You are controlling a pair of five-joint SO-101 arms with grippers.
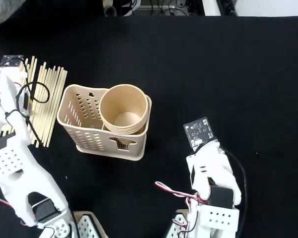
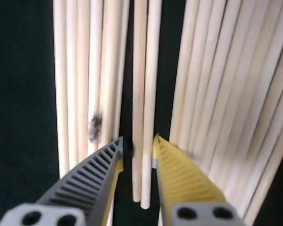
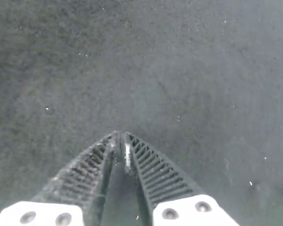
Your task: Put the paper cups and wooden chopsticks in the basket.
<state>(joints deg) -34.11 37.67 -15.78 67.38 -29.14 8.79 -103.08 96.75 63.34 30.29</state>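
- The wooden chopsticks lie side by side in a loose row on the desk, directly under the left claw. Lying flat and parallel, only a few can be picked out at once.
- One pair of chopsticks sits a little apart from its neighbours, with dark desk showing on both sides. That gap is probably why the left claw stands here, since each finger has room to drop in.
- The left claw is released but narrow. Its grey finger and yellow finger stand either side of that pair near its ends. The yellow one is at the wood, and a sliver of gap remains on the grey side, so I judge the pinch not yet made.
- The paper cups are nested in one stack and stand upright in the basket, so that half of the task looks finished.
- The basket stands just beside the chopsticks, a short carry from the left claw. The cups fill the compartment farther from that claw, so the nearer one seems free for the sticks.
- The right claw is clenched on nothing over bare desk, well apart from the basket. It looks parked clear of the left arm's work.
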